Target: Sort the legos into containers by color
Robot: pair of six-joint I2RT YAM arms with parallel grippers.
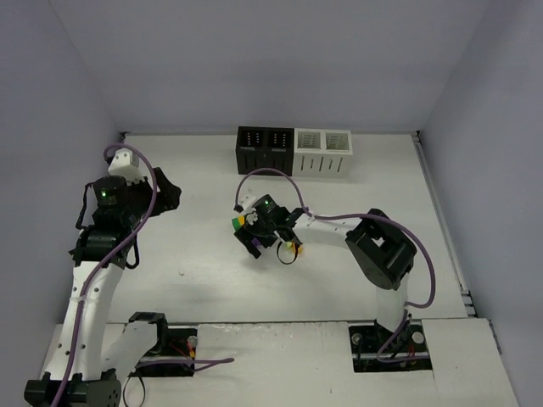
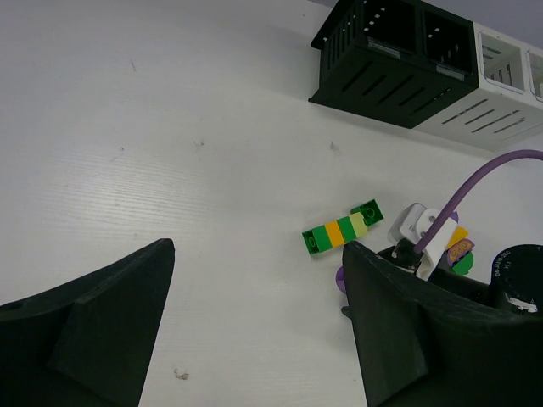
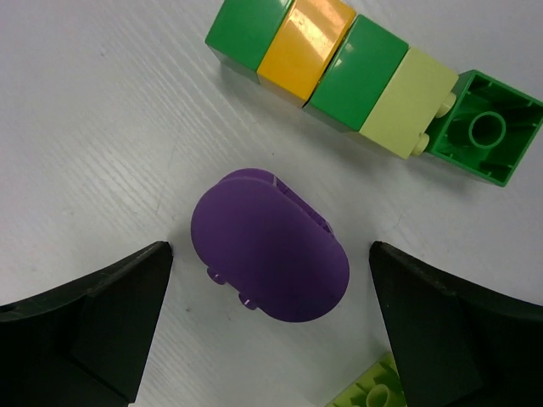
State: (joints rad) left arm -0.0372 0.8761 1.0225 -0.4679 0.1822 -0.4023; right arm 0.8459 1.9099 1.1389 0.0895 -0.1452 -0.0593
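Purple-bound, by the look of it: straddling the rounded purple lego (image 3: 270, 257) with the right hand (image 1: 268, 239), fingers (image 3: 85, 331) spread wide to either side and touching nothing, so released and empty. Lying on the white worktop (image 3: 93, 110) with small studs showing along its lower left edge, just beside a joined strip (image 3: 339, 72) of dark green, orange-yellow, dark green and pale lime, ending in one more dark green brick turned upside down. Crowding in at the bottom of the right wrist view, close to the right finger: a lime green brick (image 3: 373, 392). Hovering off to the left, well apart from the pile: the left hand (image 2: 259, 280), likewise released and carrying nothing. Standing in a row at the far edge, two black and two white: the containers (image 1: 294, 151), well apart from the bricks.

Judging the hazards from here:
- Closing on the smooth curved outline and squirting the purple lego out sideways instead of trapping it.
- Pinching off-centre and twisting it against the worktop.
- Catching the lime green brick under the right finger and carrying it along into the wrong bin.
- Knocking the joined strip while descending, scattering the pile.
- Dropping that strip whole later, mixing colours in one bin.
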